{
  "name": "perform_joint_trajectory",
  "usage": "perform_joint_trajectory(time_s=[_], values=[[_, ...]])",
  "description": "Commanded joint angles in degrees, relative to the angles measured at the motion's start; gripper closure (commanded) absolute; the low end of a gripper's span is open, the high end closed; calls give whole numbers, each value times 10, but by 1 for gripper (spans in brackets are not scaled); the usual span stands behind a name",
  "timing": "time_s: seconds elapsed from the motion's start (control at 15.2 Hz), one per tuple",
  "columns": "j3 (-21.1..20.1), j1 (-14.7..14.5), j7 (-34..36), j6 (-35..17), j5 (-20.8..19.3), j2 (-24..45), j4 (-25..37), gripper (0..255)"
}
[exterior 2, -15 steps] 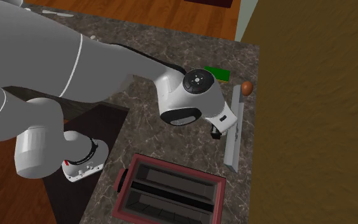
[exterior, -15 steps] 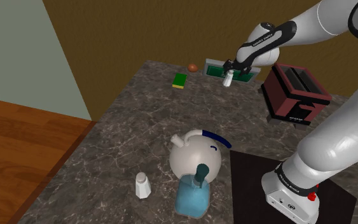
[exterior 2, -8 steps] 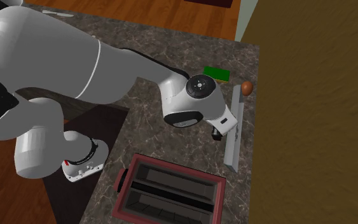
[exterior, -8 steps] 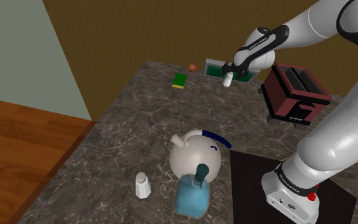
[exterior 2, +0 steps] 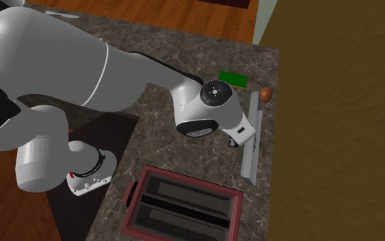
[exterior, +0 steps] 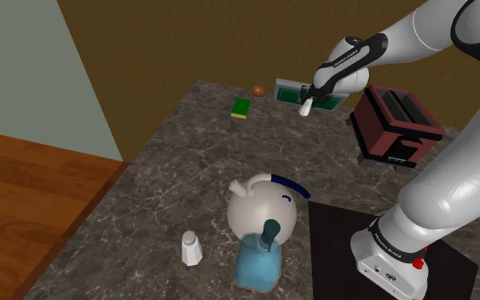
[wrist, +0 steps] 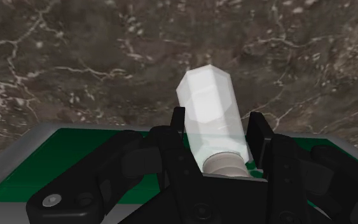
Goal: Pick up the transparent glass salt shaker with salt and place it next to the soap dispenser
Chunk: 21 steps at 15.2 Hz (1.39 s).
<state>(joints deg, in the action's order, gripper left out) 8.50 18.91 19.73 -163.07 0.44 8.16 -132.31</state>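
Observation:
A small whitish, see-through salt shaker with a grey cap sits between my gripper's black fingers, which clasp its upper part. In the shoulder view the gripper is at the far side of the counter, shut on the shaker, just over a grey-rimmed green tray. The blue soap dispenser with a dark pump stands at the near edge, far from the gripper. In the second exterior view the hand covers most of the gripper.
A white kettle stands just behind the dispenser, and a second white shaker to its left. A dark red toaster is right of the gripper. A green sponge and a brown egg lie by the back wall.
The fingers have closed onto the shaker, which now leans slightly. The arm has barely shifted since half a second ago.

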Motion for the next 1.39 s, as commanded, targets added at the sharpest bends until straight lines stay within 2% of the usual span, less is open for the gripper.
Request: perform_joint_trajectory(time_s=[0.0, 0.33, 1.32], values=[[0, 0, 0, 0, 0, 0, 0, 255], [0, 0, 0, 0, 0, 0, 0, 255], [4, -4, 15, 113, -23, -78, 36, 255]])
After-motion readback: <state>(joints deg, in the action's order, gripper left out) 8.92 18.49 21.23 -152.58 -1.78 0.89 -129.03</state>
